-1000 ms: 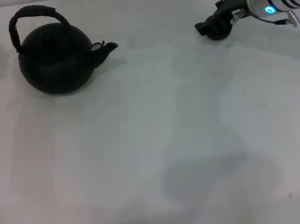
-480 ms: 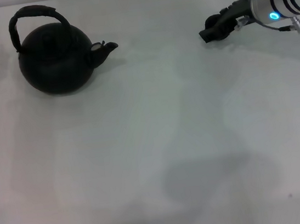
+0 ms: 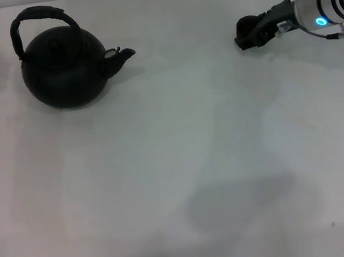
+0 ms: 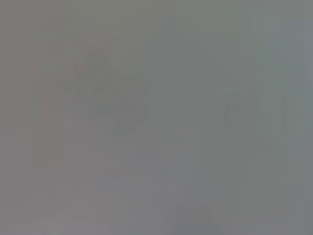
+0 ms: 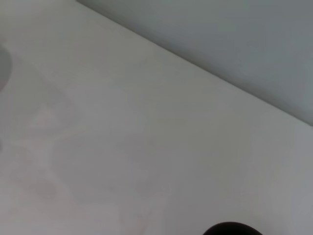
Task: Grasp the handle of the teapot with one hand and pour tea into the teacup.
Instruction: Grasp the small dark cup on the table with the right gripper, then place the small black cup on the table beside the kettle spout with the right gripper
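Nearest the robot's body, the white table carries only soft grey shadows across its front half. Farther back on the robot's left stands the teapot, upright on the table, round and matte black, with its short spout pointing toward the robot's right. Its handle arches over the lid, thick along the top and thinner where it meets the body, and nothing touches it. Across the table on the far right, well apart from the teapot, the right gripper reaches in from the right edge on a white arm with a blue light, and its dark jaws sit at the teacup, a small black rounded shape just at the gripper's tip. Whether the jaws are pinching the teacup or merely beside it cannot be told, since the dark parts merge together. A dark rounded edge shows at the border of the right wrist view, above pale table surface. What the left wrist view shows is a uniform grey blur, and the left gripper appears nowhere.
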You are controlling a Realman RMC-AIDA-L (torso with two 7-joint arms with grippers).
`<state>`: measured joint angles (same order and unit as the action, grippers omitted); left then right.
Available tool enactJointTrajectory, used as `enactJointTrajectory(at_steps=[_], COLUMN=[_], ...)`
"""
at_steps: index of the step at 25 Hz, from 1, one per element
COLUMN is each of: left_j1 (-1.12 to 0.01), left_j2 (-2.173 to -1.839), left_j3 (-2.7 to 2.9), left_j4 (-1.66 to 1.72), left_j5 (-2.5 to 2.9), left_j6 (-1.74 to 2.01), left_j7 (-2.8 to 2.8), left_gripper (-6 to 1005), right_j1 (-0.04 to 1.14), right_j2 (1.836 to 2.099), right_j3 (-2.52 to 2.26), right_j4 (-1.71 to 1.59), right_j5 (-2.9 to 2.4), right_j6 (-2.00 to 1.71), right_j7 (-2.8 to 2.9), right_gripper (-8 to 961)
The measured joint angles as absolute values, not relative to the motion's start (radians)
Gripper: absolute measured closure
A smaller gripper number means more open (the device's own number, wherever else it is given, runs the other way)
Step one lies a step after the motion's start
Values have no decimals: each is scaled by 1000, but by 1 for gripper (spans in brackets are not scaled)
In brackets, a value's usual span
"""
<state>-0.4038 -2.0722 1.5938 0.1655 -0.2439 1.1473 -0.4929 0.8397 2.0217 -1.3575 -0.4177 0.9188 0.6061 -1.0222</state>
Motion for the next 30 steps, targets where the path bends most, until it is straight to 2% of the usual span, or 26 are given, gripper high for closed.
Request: enactJointTrajectory(at_steps=[4,10,17,30], left_j1=[-400,-396,-396,-394], left_j2=[-2072,-2072,-2072,-2071], left_j3=[1594,1594,1594,1594], left_j4=[164,163,162,163], left_j5=[-260,-268,-269,-279], left_j6=[1147,1147,1141,1123], left_j7=[-491,-491,-489,-489], left_gripper=[217,217,217,217], right_j1=[800,742,740,754], right_j2=[2022,2018,2024,2026], right_j3=[-1380,-1382,-1432,-1872], right_j4=[-492,-619,-728,-908], right_j5=[922,962,995,1098], right_j6=[613,692,867,908], right_j7=[-1025,-1024,-1029,-1021], right_gripper=[142,228,229,217])
